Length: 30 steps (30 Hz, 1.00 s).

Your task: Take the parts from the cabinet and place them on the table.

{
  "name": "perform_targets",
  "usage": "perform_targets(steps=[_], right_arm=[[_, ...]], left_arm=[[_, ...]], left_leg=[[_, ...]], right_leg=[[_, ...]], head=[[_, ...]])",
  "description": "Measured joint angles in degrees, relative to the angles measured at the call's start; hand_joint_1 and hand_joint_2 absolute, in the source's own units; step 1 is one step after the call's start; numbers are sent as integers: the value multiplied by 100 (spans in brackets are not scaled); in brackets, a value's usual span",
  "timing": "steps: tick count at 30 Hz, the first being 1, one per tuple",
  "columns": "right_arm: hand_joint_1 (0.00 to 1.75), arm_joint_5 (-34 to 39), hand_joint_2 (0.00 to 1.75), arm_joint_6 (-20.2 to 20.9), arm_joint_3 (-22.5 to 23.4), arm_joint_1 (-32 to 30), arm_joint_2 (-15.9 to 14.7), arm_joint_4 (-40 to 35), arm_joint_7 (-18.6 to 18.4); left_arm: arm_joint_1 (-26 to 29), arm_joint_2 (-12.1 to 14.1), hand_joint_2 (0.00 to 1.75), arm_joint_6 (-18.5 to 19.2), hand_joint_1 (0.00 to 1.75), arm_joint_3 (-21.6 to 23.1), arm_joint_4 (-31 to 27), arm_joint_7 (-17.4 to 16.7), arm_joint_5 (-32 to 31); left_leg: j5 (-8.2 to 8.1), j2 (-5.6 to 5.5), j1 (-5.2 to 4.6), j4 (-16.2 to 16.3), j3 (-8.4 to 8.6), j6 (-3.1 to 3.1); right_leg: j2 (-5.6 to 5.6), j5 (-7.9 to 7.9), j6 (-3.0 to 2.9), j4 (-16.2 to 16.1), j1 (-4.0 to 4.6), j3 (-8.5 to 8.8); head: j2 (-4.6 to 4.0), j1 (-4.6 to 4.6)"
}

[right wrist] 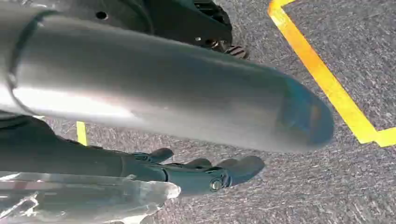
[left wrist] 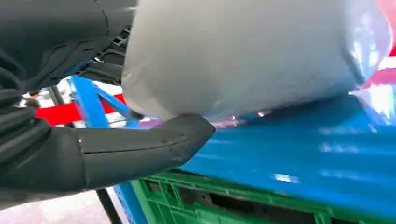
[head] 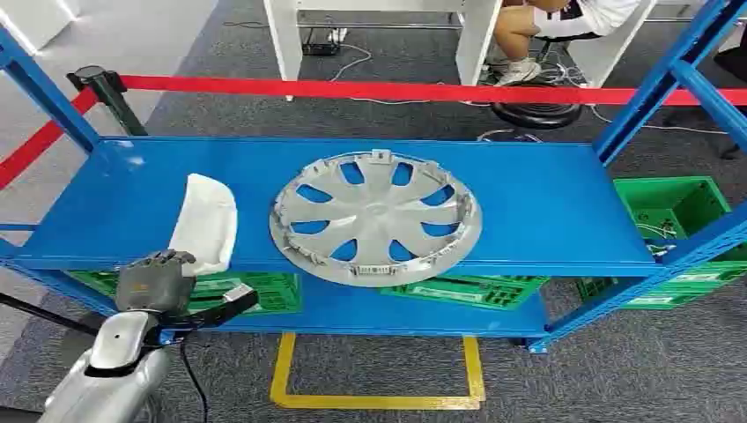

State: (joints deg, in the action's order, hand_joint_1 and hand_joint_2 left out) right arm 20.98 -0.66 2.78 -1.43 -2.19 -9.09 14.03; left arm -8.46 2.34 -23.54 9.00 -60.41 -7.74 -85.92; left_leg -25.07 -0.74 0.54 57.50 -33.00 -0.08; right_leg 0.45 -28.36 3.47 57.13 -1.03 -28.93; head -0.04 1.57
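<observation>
A white curved part (head: 207, 220) lies at the left of the blue shelf (head: 546, 203). A round silver wheel cover (head: 376, 217) lies flat at the shelf's middle. My left hand (head: 155, 278) is at the shelf's front edge, its fingers curled over the near end of the white part (left wrist: 243, 56). The grey thumb (left wrist: 140, 151) reaches under that end, so the hand grips the part, which still rests on the shelf. My right hand (right wrist: 205, 173) hangs over the grey carpet with its fingers stretched out and nothing in them.
Green crates (head: 458, 291) sit on the rack's lower level and at the right (head: 674, 207). A red barrier tape (head: 396, 90) runs behind the rack, and a seated person (head: 564, 26) is beyond it. Yellow floor tape (head: 379, 401) marks the carpet in front.
</observation>
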Motion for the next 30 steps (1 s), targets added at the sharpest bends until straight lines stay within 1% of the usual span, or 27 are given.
perform_targets(steps=[7, 12, 15, 17, 20, 21, 24, 25, 26, 28, 29, 30], right_arm=[[0, -42, 0, 0, 0, 1, -2, 0, 0], [0, -48, 0, -2, 0, 1, -2, 0, 2], [0, -46, 0, -2, 0, 0, -2, 0, 7], [0, -39, 0, -2, 0, -1, -2, 0, 20], [0, -35, 0, -2, 0, -3, -4, 0, 44], [0, -35, 0, -2, 0, -3, -4, 0, 44], [0, -35, 0, -2, 0, -2, -7, 0, 50], [0, -33, 0, -2, 0, -3, -7, 0, 50], [0, -28, 0, -2, 0, -2, -7, 0, 50], [0, -9, 0, 0, 0, -2, -9, 0, 55], [0, 0, 0, 0, 0, -9, -11, 0, 55], [0, 13, 0, 2, 0, -15, -15, 0, 55]], left_arm=[[-61, -9, 175, -197, 175, -11, 28, 7, -109], [-91, -11, 175, -499, 175, -11, 33, -42, -354], [-90, 29, 175, -693, 175, 26, -24, -296, -393], [-91, 131, 175, -780, 175, 155, -134, -576, -400], [-114, 487, 175, -1045, 175, 567, -462, -1321, -407], [-140, 577, 175, -1091, 175, 698, -540, -1447, -406], [-164, 773, 175, -1102, 175, 926, -701, -1499, -406], [-166, 829, 175, -1106, 175, 995, -747, -1577, -407], [-170, 927, 175, -1126, 175, 1091, -827, -1747, -407], [-253, 1295, 175, -1206, 175, 1470, -1120, -2354, -407], [-335, 1498, 175, -1217, 171, 1656, -1286, -2637, -407], [-433, 1662, 175, -1202, 168, 1822, -1450, -2840, -407]], left_leg=[[2, 0, 0, 0, 4, -2], [3, 0, 0, 0, 5, -4], [4, 0, 1, 0, 4, -5], [4, 0, 3, 0, 4, -5], [4, 1, 7, 0, 4, -5], [4, 1, 7, 0, 4, -5], [4, 0, 7, -1, 4, -6], [4, 0, 8, -1, 3, -6], [4, 2, 9, -1, 3, -6], [4, 9, 13, -1, 2, -6], [5, 10, 15, -1, 1, -7], [6, 9, 14, -1, 2, -9]], right_leg=[[1, 2, -2, 0, 0, 1], [3, 3, -3, 1, 0, 2], [3, 3, -3, 1, 1, 0], [3, 3, -4, 2, 2, 0], [4, 2, -4, 2, 7, -2], [2, 2, -4, 2, 7, -1], [1, 1, -6, 2, 8, -1], [1, 1, -6, 2, 8, -1], [5, 1, -7, 2, 8, -8], [14, 5, -14, 2, 14, -11], [14, 7, -15, 2, 15, -12], [10, 6, -15, 2, 15, -13]], head=[[0, 0], [0, 0], [0, 0], [0, 0], [0, -2], [0, 0], [0, -2], [0, 0], [0, 2], [0, 0], [0, -2], [0, -2]])
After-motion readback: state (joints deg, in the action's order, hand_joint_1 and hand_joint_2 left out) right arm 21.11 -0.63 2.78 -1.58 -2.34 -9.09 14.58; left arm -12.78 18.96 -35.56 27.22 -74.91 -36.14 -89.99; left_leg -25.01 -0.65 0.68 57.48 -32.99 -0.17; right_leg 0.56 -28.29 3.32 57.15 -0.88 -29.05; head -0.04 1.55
